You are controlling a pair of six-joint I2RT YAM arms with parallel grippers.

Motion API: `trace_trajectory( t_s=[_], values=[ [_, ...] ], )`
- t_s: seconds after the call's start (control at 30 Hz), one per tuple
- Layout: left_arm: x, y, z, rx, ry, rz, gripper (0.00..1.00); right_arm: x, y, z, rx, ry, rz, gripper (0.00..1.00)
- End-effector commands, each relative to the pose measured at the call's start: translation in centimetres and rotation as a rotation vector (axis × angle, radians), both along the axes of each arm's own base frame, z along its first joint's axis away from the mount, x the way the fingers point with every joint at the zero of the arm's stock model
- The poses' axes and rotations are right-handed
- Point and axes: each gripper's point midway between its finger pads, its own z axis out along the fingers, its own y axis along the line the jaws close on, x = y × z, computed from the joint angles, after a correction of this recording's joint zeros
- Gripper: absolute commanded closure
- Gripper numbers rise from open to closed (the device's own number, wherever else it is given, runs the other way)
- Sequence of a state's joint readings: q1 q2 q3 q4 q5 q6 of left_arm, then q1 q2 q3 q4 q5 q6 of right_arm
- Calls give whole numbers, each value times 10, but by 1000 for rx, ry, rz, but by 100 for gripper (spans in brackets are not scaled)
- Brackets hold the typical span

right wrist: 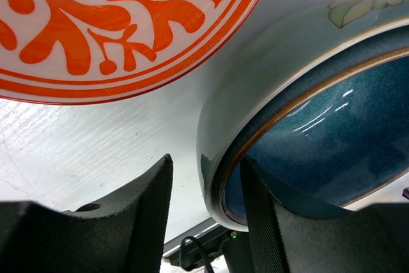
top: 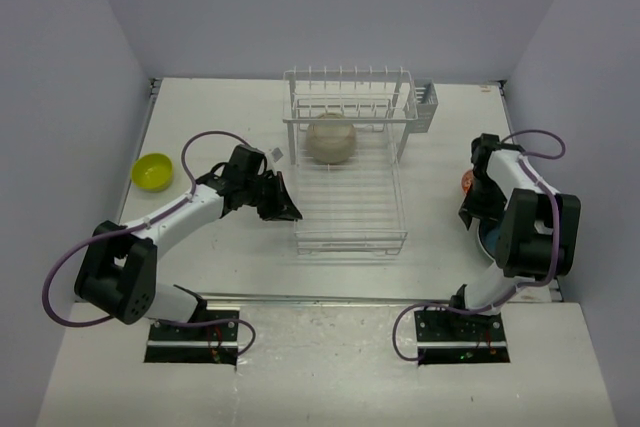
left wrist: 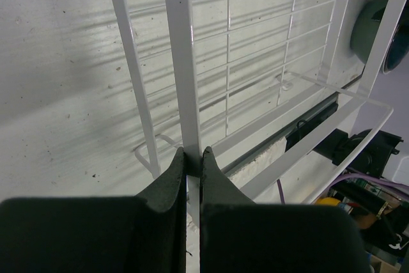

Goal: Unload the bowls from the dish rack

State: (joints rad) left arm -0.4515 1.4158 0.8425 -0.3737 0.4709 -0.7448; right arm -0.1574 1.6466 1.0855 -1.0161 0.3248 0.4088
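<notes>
The white wire dish rack (top: 350, 197) stands mid-table with a beige-cream bowl (top: 331, 139) under its raised shelf. My left gripper (top: 290, 212) is shut on a white bar (left wrist: 182, 68) of the rack's left edge, clamped between the pads. A yellow-green bowl (top: 153, 170) sits on the table at the left. At the right, the white bowl with orange-red pattern (right wrist: 121, 23) lies beside a dark blue bowl (right wrist: 319, 113). My right gripper (right wrist: 206, 160) is open and straddles the blue bowl's rim, one finger inside, the other outside with a gap. A dark teal-green bowl (left wrist: 367, 27) shows beyond the rack.
A small grey caddy (top: 424, 107) hangs on the rack's far right corner. The right arm (top: 530, 227) covers most of the bowls at the right edge of the table. Grey walls close the table on three sides.
</notes>
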Motion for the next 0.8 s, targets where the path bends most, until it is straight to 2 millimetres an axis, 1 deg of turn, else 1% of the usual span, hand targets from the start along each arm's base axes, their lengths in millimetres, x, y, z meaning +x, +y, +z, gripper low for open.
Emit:
trace_trajectory(
  t_s=[0.0, 0.07, 0.13, 0.2, 0.27, 0.3, 0.33, 0.37, 0.43, 0.47, 0.53, 0.57, 0.63, 0.67, 0.7, 0.73, 0.77],
  values=[
    [-1, 35, -50, 204, 28, 34, 100, 2, -2, 10, -17, -38, 2, 52],
    [-2, 35, -51, 204, 30, 32, 100, 4, -2, 14, -20, -58, 2, 51],
    [-2, 36, -51, 206, 29, 33, 100, 5, -3, 20, -29, -76, -6, 43],
    [-3, 35, -52, 204, 32, 31, 100, 8, -3, 26, -32, -107, -10, 38],
    [-4, 35, -53, 205, 36, 29, 100, 11, -1, 38, -27, -164, -16, 34],
    [-4, 36, -53, 206, 35, 28, 100, 12, 1, 41, -22, -182, -18, 29],
    [-4, 36, -53, 208, 37, 25, 100, 12, 2, 46, -16, -197, -22, 27],
    [-4, 36, -54, 211, 36, 23, 100, 16, 2, 56, -18, -236, -23, 25],
    [-6, 38, -55, 222, 45, 20, 100, 20, 7, 67, 8, -272, -24, 21],
    [-7, 39, -56, 226, 44, 16, 100, 28, 8, 82, 15, -329, -22, 21],
    [-8, 41, -56, 236, 48, 16, 100, 35, 15, 99, 45, -388, -15, 20],
    [-9, 41, -56, 238, 49, 13, 100, 44, 23, 114, 84, -447, 0, 20],
    [-8, 42, -55, 242, 47, 14, 100, 51, 39, 136, 132, -529, 48, 19],
    [-8, 42, -53, 243, 43, 16, 100, 57, 46, 150, 152, -576, 70, 19],
    [-7, 43, -53, 247, 44, 19, 100, 59, 64, 163, 203, -625, 119, 19],
    [-6, 42, -51, 245, 37, 22, 100, 67, 77, 174, 242, -683, 170, 21],
    [-6, 42, -50, 243, 37, 23, 100, 71, 92, 183, 285, -723, 215, 21]
  ],
)
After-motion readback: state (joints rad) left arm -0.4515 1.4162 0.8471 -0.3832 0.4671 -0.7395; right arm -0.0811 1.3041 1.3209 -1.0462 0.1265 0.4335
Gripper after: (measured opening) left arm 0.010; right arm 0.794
